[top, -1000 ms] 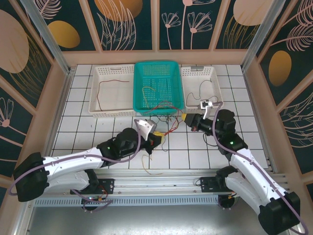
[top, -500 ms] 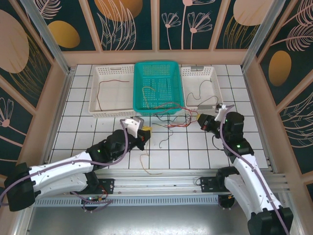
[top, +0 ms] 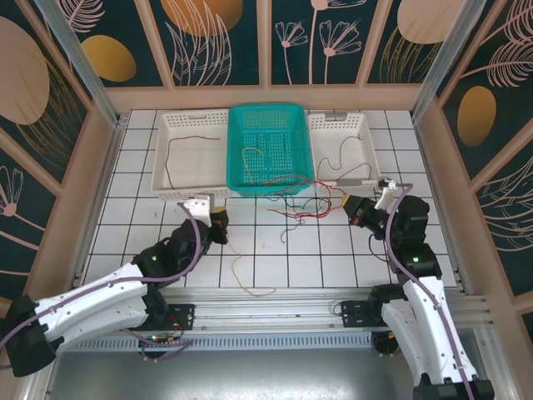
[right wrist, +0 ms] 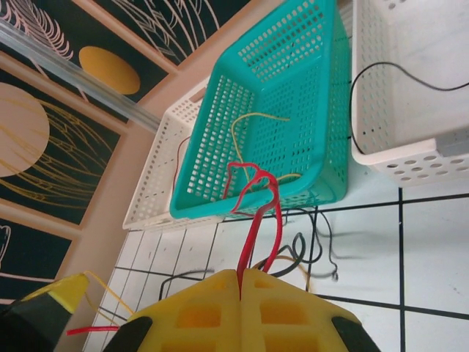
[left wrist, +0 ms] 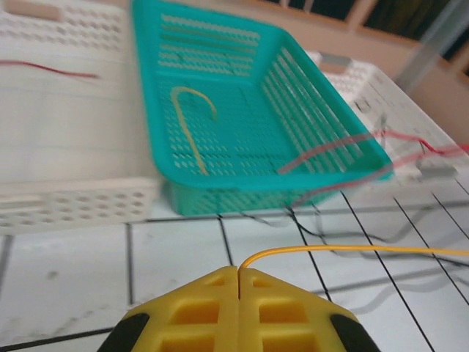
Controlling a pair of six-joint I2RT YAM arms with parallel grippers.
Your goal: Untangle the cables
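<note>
Cables (top: 293,208) spread thinner as the left gripper (left wrist: 239,276), pinching the yellow cable (left wrist: 330,250), and right gripper (right wrist: 239,277), pinching the red cable (right wrist: 256,224), pull farther apart.

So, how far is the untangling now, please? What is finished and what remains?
Done, it seems: one red cable lies alone in the left white basket, one black cable in the right white basket. In hand: the left gripper is shut on a yellow cable, the right gripper on a red strand. Left: the red and black knot at the teal basket.
</note>
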